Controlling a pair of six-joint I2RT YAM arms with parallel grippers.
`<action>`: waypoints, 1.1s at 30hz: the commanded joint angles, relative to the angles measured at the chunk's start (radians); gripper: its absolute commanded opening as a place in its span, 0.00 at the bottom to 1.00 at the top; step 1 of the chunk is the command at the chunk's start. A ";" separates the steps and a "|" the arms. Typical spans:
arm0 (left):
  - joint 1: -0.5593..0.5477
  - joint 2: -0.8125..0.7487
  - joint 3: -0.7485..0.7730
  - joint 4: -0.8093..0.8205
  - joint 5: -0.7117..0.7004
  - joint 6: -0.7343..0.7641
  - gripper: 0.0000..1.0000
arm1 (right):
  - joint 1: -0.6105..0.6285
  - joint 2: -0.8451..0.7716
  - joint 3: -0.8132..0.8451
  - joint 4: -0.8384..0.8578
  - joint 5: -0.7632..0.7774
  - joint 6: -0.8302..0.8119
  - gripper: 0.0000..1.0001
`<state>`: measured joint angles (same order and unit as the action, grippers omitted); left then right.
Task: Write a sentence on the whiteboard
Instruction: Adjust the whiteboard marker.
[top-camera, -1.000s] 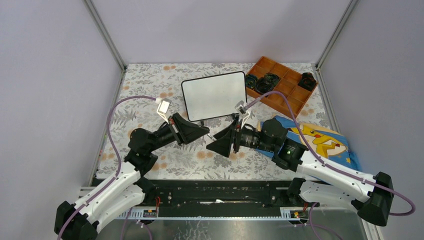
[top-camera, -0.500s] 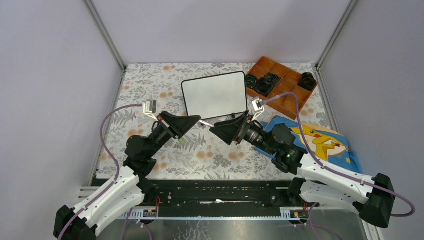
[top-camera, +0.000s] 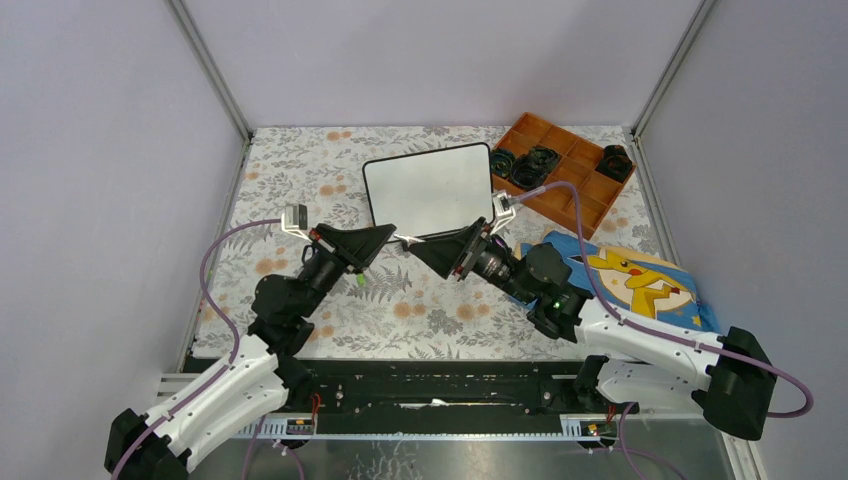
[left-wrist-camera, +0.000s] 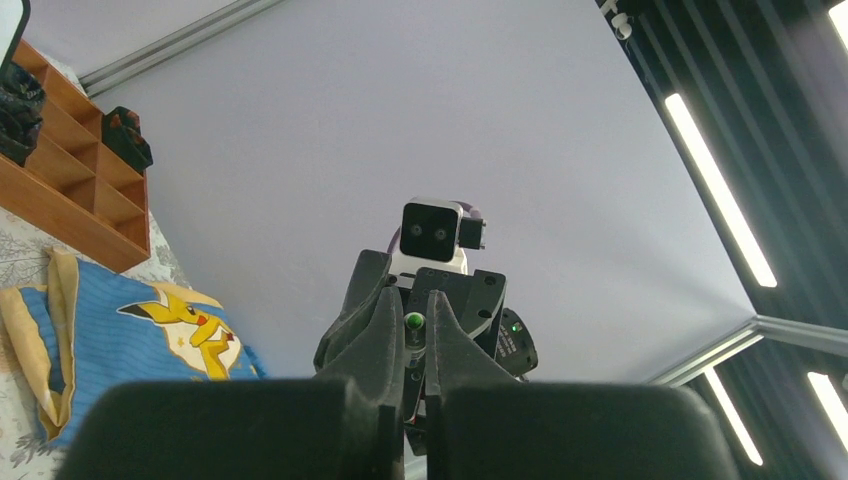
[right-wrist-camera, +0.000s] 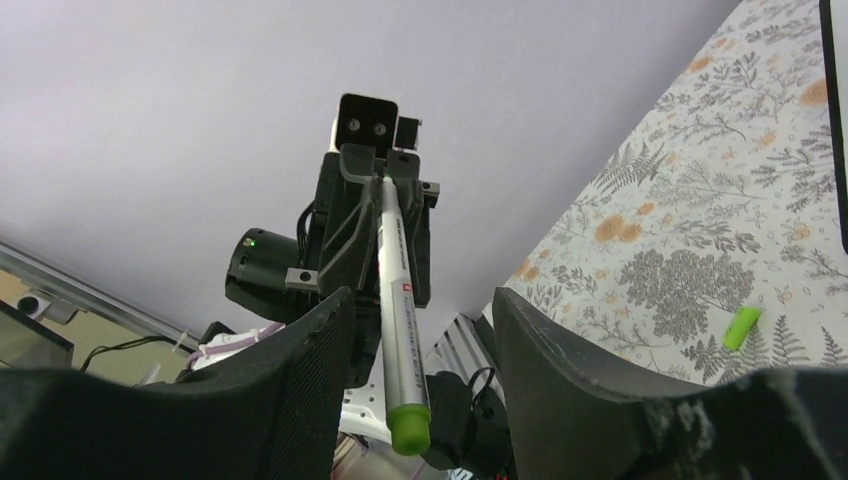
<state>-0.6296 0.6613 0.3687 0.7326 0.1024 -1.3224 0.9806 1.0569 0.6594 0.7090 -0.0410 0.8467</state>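
Note:
The whiteboard (top-camera: 428, 190) lies at the back middle of the table with a bare white face; the sentence is not in view. My left gripper (top-camera: 392, 236) is shut on a silver marker (right-wrist-camera: 397, 290) with a green end, and holds it out level just in front of the board. My right gripper (top-camera: 418, 250) faces it tip to tip. Its open fingers (right-wrist-camera: 320, 360) stand on either side of the marker's green end without touching it. In the left wrist view, the left gripper (left-wrist-camera: 415, 297) pinches the marker (left-wrist-camera: 415, 321).
A small green cap (right-wrist-camera: 741, 327) lies on the floral tablecloth (top-camera: 300, 170) below the grippers. A brown compartment tray (top-camera: 575, 190) with black items stands at the back right. A blue Pikachu cloth (top-camera: 640, 280) lies to the right, under the right arm.
Both grippers have moved away from me toward the board's near edge and come tip to tip. The right jaws have narrowed around the marker's end.

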 joint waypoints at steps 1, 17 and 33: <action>-0.016 -0.012 -0.015 0.052 -0.057 -0.032 0.00 | -0.001 0.003 0.053 0.125 0.047 0.009 0.58; -0.037 -0.012 -0.022 0.038 -0.098 -0.076 0.00 | -0.002 0.041 0.064 0.173 0.056 -0.001 0.44; -0.055 -0.011 -0.017 -0.006 -0.132 -0.101 0.00 | -0.002 0.051 0.072 0.188 0.053 -0.013 0.39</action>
<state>-0.6731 0.6521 0.3573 0.7181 -0.0090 -1.4124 0.9806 1.1072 0.6823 0.8215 -0.0078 0.8463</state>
